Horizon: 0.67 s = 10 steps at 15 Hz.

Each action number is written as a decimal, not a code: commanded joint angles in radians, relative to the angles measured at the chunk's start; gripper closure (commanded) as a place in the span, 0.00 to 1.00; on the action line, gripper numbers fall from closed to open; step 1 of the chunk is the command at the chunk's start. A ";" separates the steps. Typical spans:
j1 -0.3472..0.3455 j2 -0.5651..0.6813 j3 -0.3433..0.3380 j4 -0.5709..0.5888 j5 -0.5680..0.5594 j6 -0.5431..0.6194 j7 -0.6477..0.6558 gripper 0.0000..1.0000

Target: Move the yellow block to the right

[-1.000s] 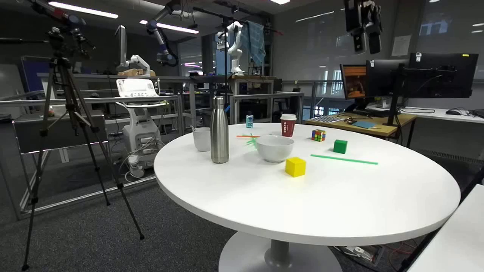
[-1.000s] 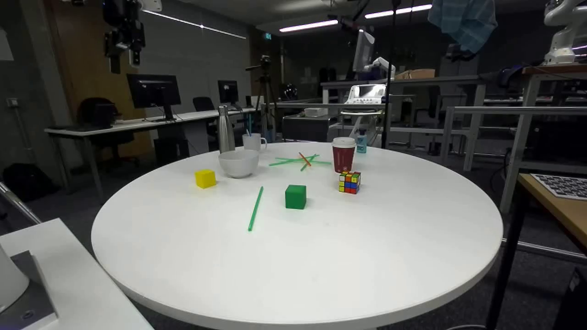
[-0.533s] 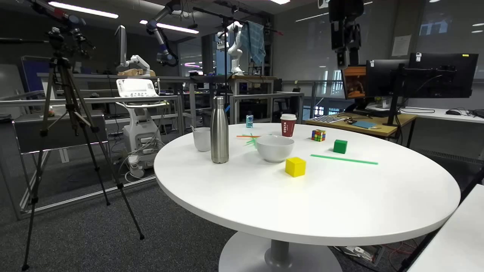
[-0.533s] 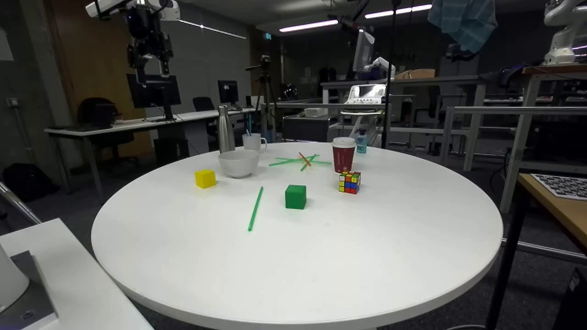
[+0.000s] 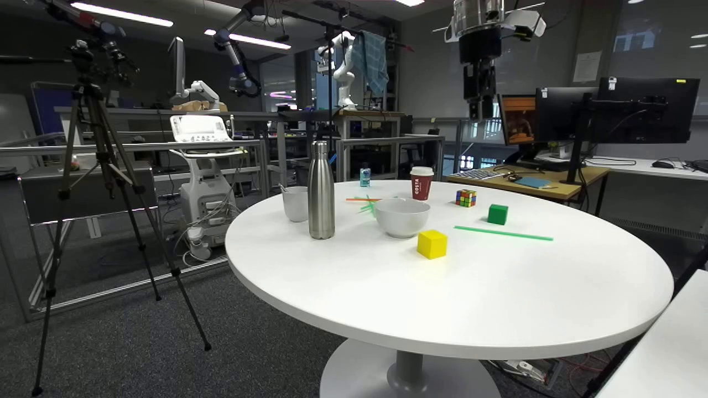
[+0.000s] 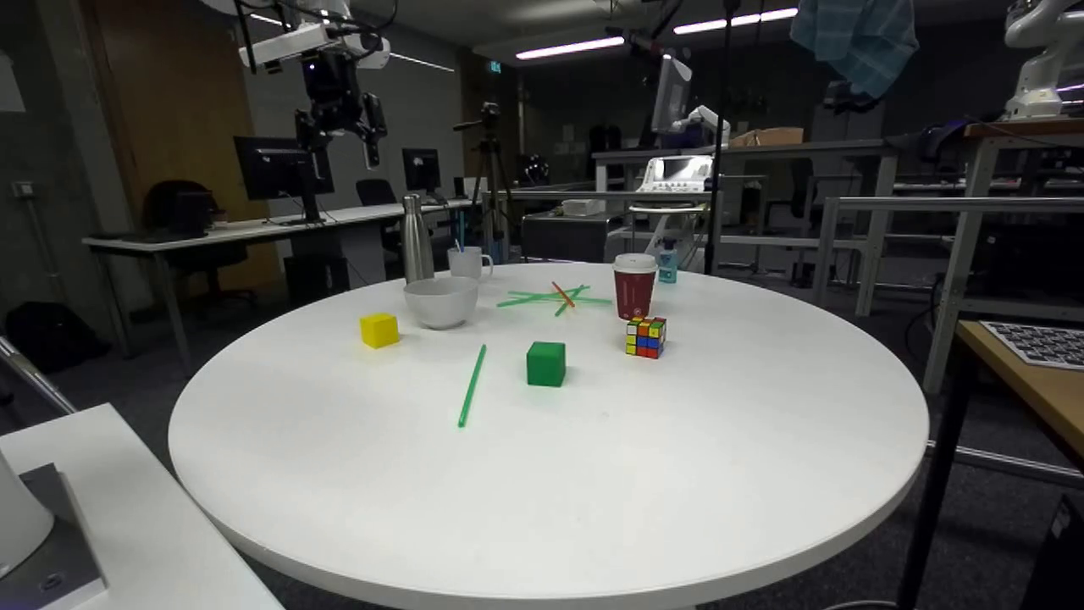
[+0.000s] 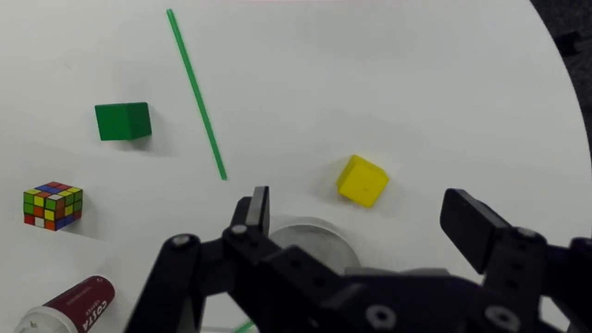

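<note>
The yellow block (image 5: 432, 244) sits on the white round table (image 5: 442, 309), close beside the white bowl (image 5: 402, 217). It also shows in an exterior view (image 6: 379, 330) and in the wrist view (image 7: 367, 184). My gripper (image 5: 480, 110) hangs high above the table, well clear of the block. In an exterior view its two fingers (image 6: 347, 161) are spread. In the wrist view the open, empty jaws (image 7: 356, 196) frame the block from above, with the block between the fingertips in the picture. The bowl (image 7: 314, 240) is partly hidden behind the gripper there.
A green block (image 6: 546, 364), a thin green stick (image 6: 472, 385) and a puzzle cube (image 6: 646, 338) lie on the table. A steel bottle (image 5: 321, 190) stands near the bowl. A red paper cup (image 6: 634, 288), a white mug (image 6: 466, 262) and several sticks (image 6: 542, 298) are farther off.
My gripper has come down and moved left in an exterior view, and down and right in the other exterior view. The yellow block and the other table objects have not moved.
</note>
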<state>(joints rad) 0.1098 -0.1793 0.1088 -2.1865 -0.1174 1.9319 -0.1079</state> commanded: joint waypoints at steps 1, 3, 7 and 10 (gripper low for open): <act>-0.011 0.123 -0.020 0.116 -0.014 0.023 -0.092 0.00; -0.014 0.180 -0.025 0.167 -0.006 0.030 -0.133 0.00; -0.015 0.288 -0.026 0.272 0.037 0.002 -0.175 0.00; -0.016 0.356 -0.023 0.339 0.090 -0.012 -0.088 0.00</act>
<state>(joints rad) 0.1024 0.0962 0.0816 -1.9525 -0.0735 1.9642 -0.2436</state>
